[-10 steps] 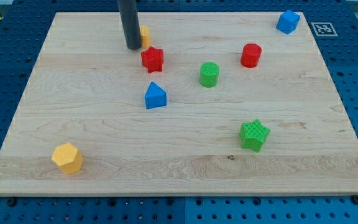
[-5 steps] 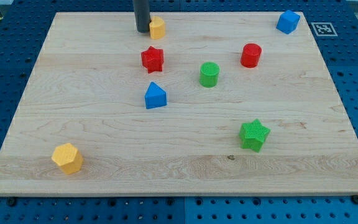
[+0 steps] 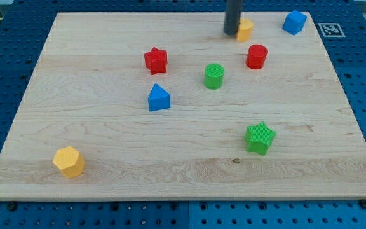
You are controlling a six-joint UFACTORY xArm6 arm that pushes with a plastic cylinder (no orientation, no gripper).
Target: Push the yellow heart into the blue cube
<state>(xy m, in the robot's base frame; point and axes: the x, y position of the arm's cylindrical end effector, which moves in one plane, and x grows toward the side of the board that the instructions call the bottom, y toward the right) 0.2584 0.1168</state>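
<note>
The yellow heart (image 3: pixel 246 29) lies near the view's top edge of the wooden board, right of centre. My tip (image 3: pixel 232 33) touches its left side, and the dark rod rises out of the top of the view. The blue cube (image 3: pixel 294 21) sits in the top right corner of the board, a short gap to the right of the heart and slightly higher. The heart and the cube are apart.
A red cylinder (image 3: pixel 256 56) stands just below the heart. A green cylinder (image 3: pixel 213 76), red star (image 3: pixel 155 60), blue house-shaped block (image 3: pixel 159 98), green star (image 3: pixel 259 138) and yellow hexagon (image 3: pixel 68 161) lie on the board (image 3: pixel 94 127). A marker tag (image 3: pixel 331 28) sits off the board's top right.
My tip has swept to the view's right along the top edge, pushing the yellow heart from above the red star to above the red cylinder, close to the blue cube.
</note>
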